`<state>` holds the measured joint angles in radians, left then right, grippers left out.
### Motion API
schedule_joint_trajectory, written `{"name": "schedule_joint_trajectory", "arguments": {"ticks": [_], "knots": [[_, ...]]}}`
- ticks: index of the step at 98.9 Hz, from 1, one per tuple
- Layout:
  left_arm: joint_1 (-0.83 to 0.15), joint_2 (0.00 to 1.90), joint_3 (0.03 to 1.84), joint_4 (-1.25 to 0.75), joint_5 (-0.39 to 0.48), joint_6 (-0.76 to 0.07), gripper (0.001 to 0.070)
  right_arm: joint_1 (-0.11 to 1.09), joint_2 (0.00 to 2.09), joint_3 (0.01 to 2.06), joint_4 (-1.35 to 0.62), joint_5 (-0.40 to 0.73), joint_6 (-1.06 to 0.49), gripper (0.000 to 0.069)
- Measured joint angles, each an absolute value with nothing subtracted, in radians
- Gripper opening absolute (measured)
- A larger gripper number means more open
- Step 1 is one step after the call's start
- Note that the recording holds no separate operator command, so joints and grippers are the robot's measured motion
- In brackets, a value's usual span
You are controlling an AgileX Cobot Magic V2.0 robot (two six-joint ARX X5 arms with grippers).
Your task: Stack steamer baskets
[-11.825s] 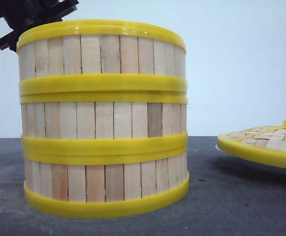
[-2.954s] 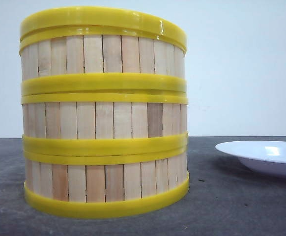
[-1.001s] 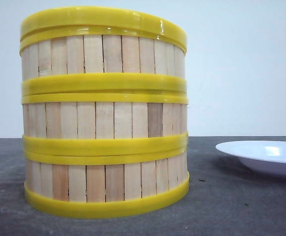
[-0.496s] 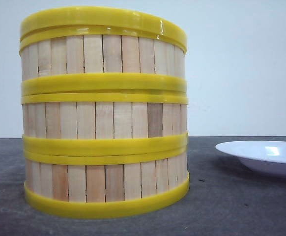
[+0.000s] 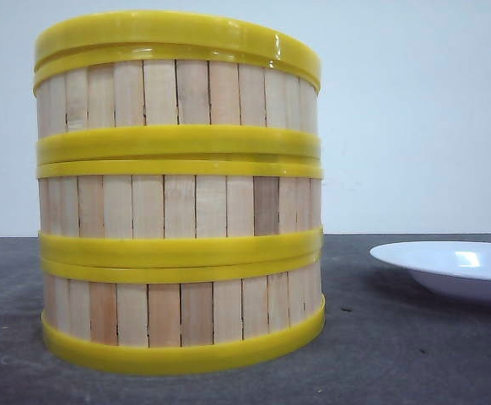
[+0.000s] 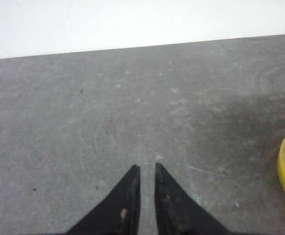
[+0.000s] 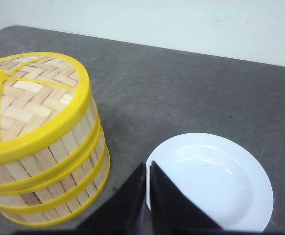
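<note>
I have the grey table [image 5: 414, 354] filling the lower part of my front view, with a white wall behind it. On it the three steamer baskets [image 5: 178, 219] stand stacked one on another in a straight column, yellow rims meeting between the tiers, left of centre and close to the camera. From my right wrist view I can see the woven lid [image 7: 27, 93] sitting on top of the stack, its yellow rim flush with the uppermost basket and its knob towards the far side of the weave. The white plate [image 5: 456, 268] lies on the table to the right of the stack, apart from it, with nothing on it.

My right gripper [image 7: 148, 169] hangs above the table between the stack and the plate, its black fingers pressed almost together, holding nothing. My left gripper [image 6: 147, 169] is over bare table with only a thin slit between its fingers, gripping nothing; the bottom edge of the stack just shows at the side of that view.
</note>
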<state>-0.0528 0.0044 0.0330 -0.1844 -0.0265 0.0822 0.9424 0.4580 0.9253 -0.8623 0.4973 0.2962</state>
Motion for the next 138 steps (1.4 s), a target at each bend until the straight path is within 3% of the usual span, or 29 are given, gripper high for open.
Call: {"name": "schedule_joint_trajectory", "arguments": {"ticks": [48, 63, 77, 113, 138], "knots": [[-0.053, 0.004, 0.033, -0.184, -0.027, 0.084, 0.0027, 0.942, 0.458, 0.925, -0.868, 0.505, 0.292, 0.0005], [-0.053, 0.004, 0.033, -0.184, -0.027, 0.085, 0.0027, 0.904, 0.458, 0.925, -0.776, 0.546, 0.257, 0.0005], [-0.053, 0.004, 0.033, -0.184, -0.027, 0.085, 0.0027, 0.775, 0.458, 0.924, -0.652, 0.508, 0.162, 0.0005], [-0.053, 0.004, 0.033, -0.184, -0.027, 0.085, 0.0027, 0.271, 0.437, 0.747, -0.521, 0.197, 0.048, 0.0005], [-0.053, 0.004, 0.033, -0.184, -0.027, 0.085, 0.0027, 0.097, 0.265, 0.445, -0.310, 0.149, 0.048, 0.0005]]}}
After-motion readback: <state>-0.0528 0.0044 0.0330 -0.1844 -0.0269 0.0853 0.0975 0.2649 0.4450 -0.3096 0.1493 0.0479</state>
